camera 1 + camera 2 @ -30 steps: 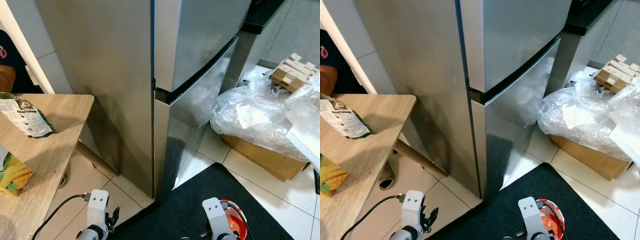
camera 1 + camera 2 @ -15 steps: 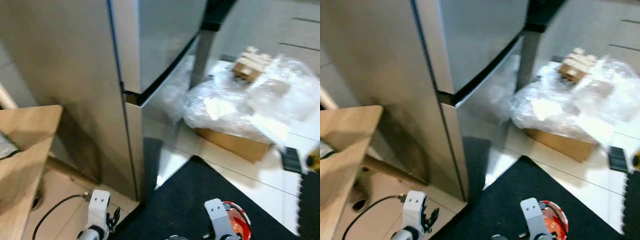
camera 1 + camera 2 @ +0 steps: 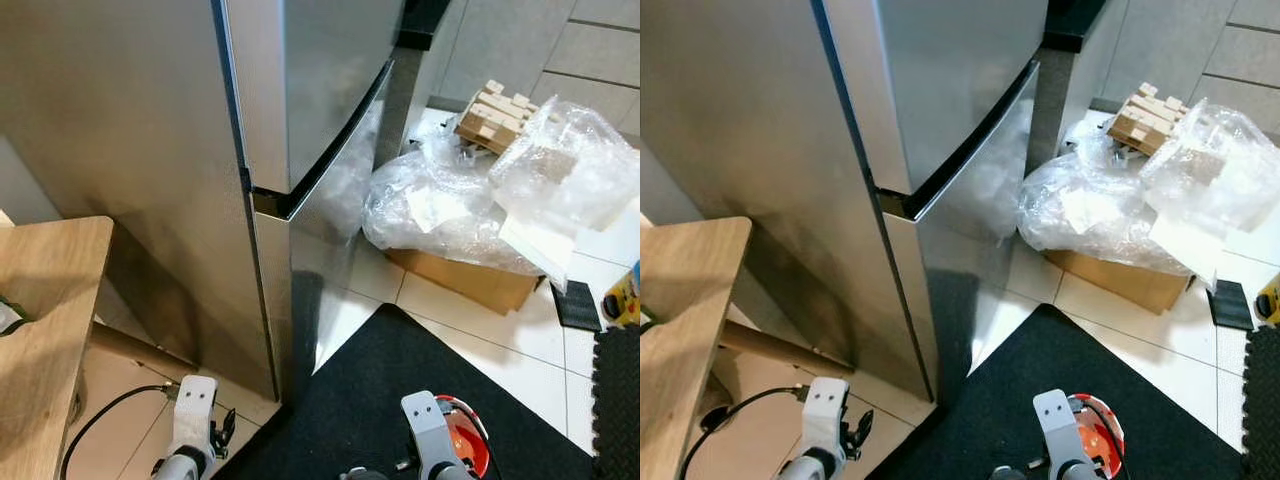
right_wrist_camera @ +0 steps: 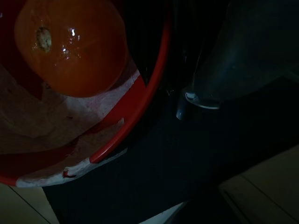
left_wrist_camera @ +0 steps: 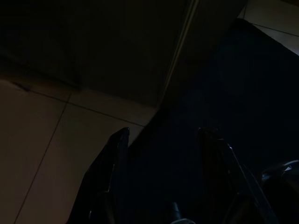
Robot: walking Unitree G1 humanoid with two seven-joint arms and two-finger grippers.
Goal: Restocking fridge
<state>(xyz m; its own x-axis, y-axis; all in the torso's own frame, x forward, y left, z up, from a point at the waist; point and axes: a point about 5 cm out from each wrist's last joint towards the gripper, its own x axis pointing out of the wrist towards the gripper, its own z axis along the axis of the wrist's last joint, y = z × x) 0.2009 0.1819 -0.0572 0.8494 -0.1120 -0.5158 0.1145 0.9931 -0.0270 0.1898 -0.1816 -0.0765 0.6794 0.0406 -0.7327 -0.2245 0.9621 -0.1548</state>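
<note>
The stainless-steel fridge [image 3: 200,150] stands ahead of both grippers with its upper and lower doors shut, its front corner just beyond the edge of a black floor mat [image 3: 420,380].

The left gripper [image 5: 163,140] hangs low over the line where the mat meets the beige floor tiles [image 5: 56,135]. Its two black fingers [image 5: 114,154] stand apart with nothing between them. Its white wrist [image 3: 195,405] sits low before the fridge's near corner, with a black cable [image 3: 110,425] trailing from it.

The right wrist [image 3: 425,425] is low over the mat. Just beside it is a red bowl [image 4: 135,107] holding an orange fruit [image 4: 70,46]. The right gripper holds the bowl by its rim.

A wooden worktop [image 3: 45,300] lies off to the left gripper's outer side. Beyond the right gripper, past the mat, a cardboard box [image 3: 470,280] sits under crumpled clear plastic wrap [image 3: 480,190], with a stack of small wooden blocks [image 3: 490,110] on top.
</note>
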